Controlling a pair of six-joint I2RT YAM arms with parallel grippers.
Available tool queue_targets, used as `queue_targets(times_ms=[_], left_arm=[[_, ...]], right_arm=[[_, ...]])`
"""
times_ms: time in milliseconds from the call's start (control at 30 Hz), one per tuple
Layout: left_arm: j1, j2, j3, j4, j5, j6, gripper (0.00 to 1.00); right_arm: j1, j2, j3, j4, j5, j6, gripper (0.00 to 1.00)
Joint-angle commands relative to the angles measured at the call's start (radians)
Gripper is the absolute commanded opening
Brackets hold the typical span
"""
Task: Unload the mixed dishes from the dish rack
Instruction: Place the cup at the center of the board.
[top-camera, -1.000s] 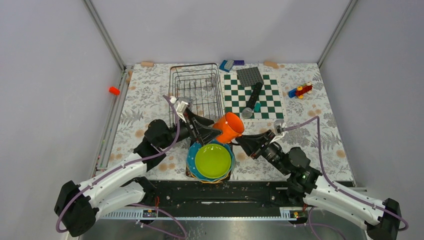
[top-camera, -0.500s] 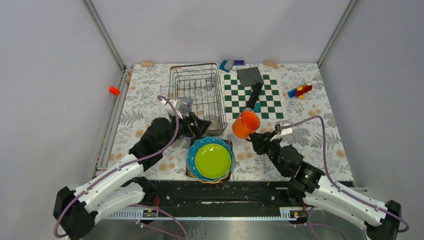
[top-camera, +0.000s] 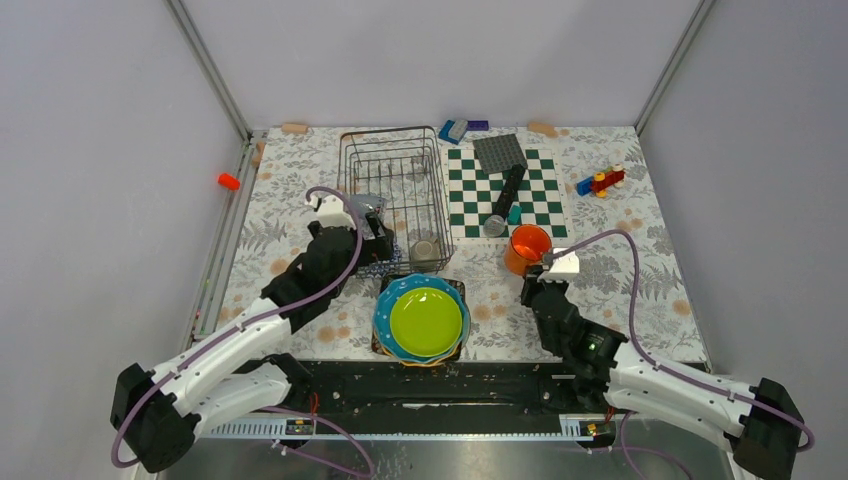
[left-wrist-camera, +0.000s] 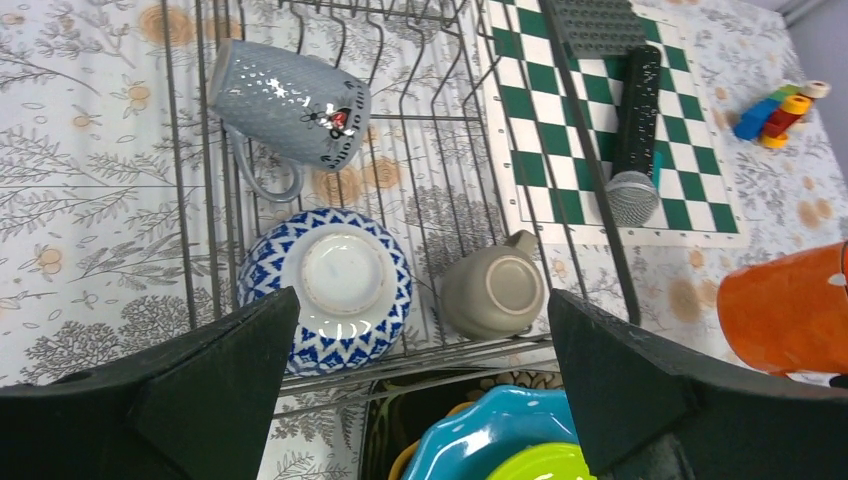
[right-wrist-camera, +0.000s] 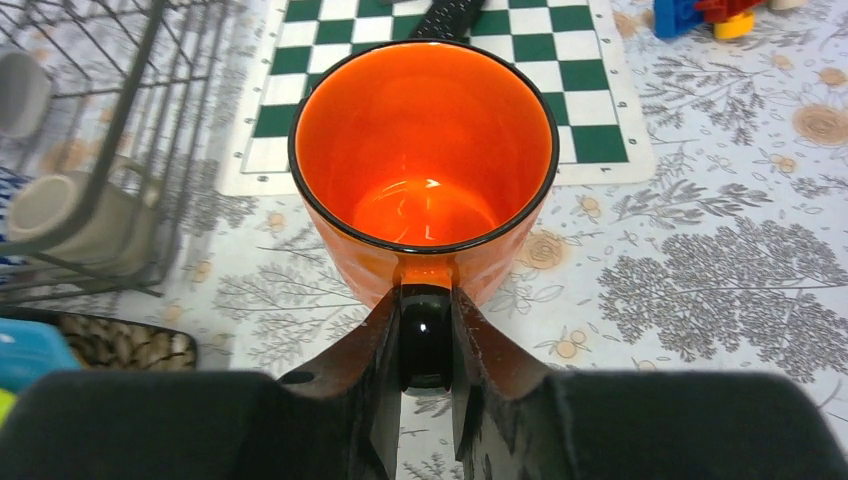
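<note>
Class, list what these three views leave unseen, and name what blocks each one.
- Top view: whatever lies under the lime green plate; it covers all but the rims.
- Right wrist view: the base of the orange mug, hidden by its own wall; contact with the table is unclear.
- Left wrist view: inside of the patterned bowl; it lies upside down.

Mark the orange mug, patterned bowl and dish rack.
orange mug (right-wrist-camera: 425, 205), right wrist view, inner floor.
patterned bowl (left-wrist-camera: 340, 277), left wrist view, upturned base.
dish rack (top-camera: 395, 178), top external view, bare wire floor.
</note>
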Motion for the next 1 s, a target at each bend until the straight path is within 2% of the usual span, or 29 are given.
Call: queue_targets(times_ms=[0, 433, 633, 800, 967], left_arm=[[0.002, 0.031, 0.057, -0.028, -0.085, -0.021, 0.99], [0.005, 0.037, 0.049, -0.056, -0.116, -0.042, 0.99], [0.009, 0.037, 0.045, -0.058, -0.122, -0.049, 0.99], [0.009, 0.04, 0.047, -0.045, -0.099, -0.042, 0.99], [0.013, 0.039, 0.047, -0.056, -0.112, -0.048, 0.99]], right_arm=[[-0.001, 0.043, -0.028, 0.191, 0.136, -0.018, 0.0], [-0.002, 0.182, -0.054, 0.197, 0.082, 0.101, 0.01], [-0.002, 0.194, -0.101, 0.301, -0.102, 0.06, 0.04], [-0.002, 0.278, -0.07, 0.351, -0.257, 0.014, 0.05], [0.0, 0.351, -0.058, 0.372, -0.3, 0.034, 0.07]])
